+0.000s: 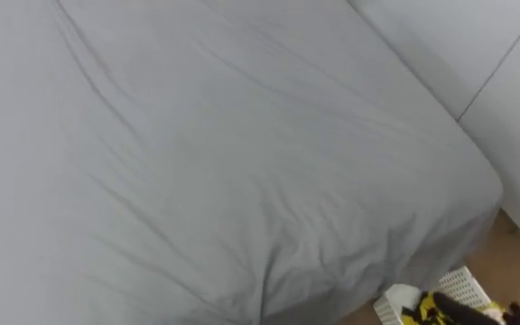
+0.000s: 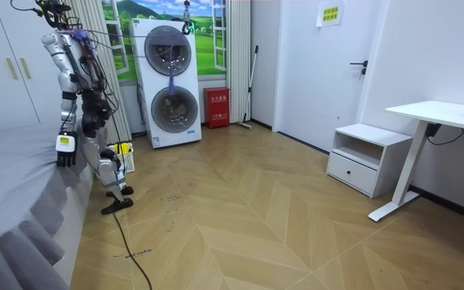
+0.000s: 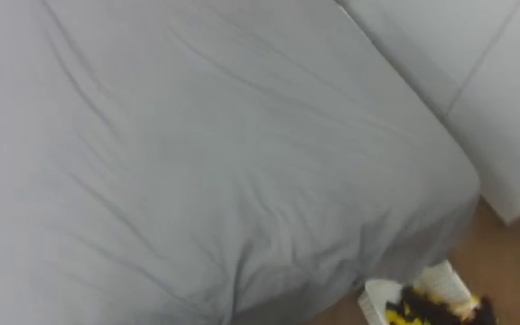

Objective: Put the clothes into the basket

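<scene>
The robot's shell is silvery grey and white, with rounded plates over the shoulder, arm and legs. Black joints sit between the plates, and there is a dark block at the waist. Its hand [image 2: 65,155] is dark, with a small white-and-yellow tag just above it. Thin dark ropes run up from its head and shoulders, and a dark cable trails away behind its black feet.

Bed top [image 1: 197,162] open to reach; basket [image 1: 463,287] low beside bed corner, wardrobe [image 1: 513,117] near.
</scene>
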Controlling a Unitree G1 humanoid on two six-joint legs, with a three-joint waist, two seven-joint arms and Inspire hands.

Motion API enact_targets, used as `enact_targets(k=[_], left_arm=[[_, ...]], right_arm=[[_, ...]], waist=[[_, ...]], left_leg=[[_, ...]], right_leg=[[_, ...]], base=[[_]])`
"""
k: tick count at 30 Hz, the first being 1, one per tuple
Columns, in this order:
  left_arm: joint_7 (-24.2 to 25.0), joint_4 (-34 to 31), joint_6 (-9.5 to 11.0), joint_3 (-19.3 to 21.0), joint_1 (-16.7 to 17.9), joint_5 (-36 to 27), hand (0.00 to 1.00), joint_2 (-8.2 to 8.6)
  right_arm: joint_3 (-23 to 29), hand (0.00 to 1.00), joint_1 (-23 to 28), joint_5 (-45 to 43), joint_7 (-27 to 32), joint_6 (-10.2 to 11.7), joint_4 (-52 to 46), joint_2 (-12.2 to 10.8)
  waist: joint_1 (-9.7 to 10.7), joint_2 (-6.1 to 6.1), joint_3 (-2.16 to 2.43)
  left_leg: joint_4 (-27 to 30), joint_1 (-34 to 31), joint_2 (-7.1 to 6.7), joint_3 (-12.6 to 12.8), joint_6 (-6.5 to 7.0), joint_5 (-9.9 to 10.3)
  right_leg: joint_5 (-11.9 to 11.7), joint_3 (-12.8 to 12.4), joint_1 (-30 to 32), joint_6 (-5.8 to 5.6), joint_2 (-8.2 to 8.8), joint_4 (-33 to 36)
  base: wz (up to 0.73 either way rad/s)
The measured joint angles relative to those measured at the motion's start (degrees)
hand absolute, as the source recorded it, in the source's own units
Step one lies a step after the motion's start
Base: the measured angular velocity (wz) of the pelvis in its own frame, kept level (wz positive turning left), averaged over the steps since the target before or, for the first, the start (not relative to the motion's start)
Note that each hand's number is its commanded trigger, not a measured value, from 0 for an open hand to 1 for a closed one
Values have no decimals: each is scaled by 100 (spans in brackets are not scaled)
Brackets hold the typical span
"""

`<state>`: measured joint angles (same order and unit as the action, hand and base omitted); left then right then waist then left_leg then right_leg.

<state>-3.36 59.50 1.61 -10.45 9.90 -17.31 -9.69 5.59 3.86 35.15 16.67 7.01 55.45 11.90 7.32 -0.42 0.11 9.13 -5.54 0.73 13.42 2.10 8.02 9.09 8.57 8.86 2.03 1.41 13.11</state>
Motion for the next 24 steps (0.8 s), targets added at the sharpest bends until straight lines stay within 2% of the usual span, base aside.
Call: enact_targets(k=[1,4,9,14,17,20,21,24], left_arm=[[-51,17,-1,71,11,98,0,38],[-153,26,-2,134,31,197,0,98],[-158,213,-1,135,-116,432,0,169],[-161,217,-1,247,-155,718,0,236],[-233,216,40,252,-184,848,0,267],[-289,218,63,256,-241,891,0,330],[-328,224,96,255,-262,892,0,346],[-374,229,170,345,-276,896,0,356]], right_arm=[[-84,0,48,-73,-116,-40,177,-59],[-269,0,138,-339,-422,-134,589,-165],[-499,0,103,-873,-900,-221,1234,-327],[-743,0,33,-1258,-1066,-293,1396,-434],[-925,0,-79,-1513,-1174,-345,1343,-528],[-1140,0,-179,-1616,-1223,-337,1198,-565],[-1226,0,-252,-1622,-1268,-336,1202,-573],[-1285,0,-334,-1699,-1313,-395,1350,-599]], waist=[[-8,55,-6],[-49,105,-9],[-153,88,-41],[-272,83,-76],[-365,101,-86],[-543,115,-92],[-592,143,-112],[-685,217,-125]], left_leg=[[-43,106,-23,-98,-8,10],[-65,261,-62,-273,0,47],[-84,416,-127,-524,2,75],[-81,523,-158,-724,2,76],[-81,524,-175,-791,2,75],[-71,547,-213,-838,2,75],[-71,575,-227,-884,2,75],[-42,565,-245,-951,2,76]], right_leg=[[10,71,-175,-16,7,-78],[24,255,-485,-49,28,-199],[32,430,-787,-85,50,-359],[72,568,-1002,-104,72,-457],[94,591,-1026,-105,64,-455],[96,590,-1054,-102,54,-460],[107,591,-1097,-103,58,-477],[114,592,-1176,-108,52,-556]], base=[[34],[33],[27],[22],[14],[6],[13],[13]])
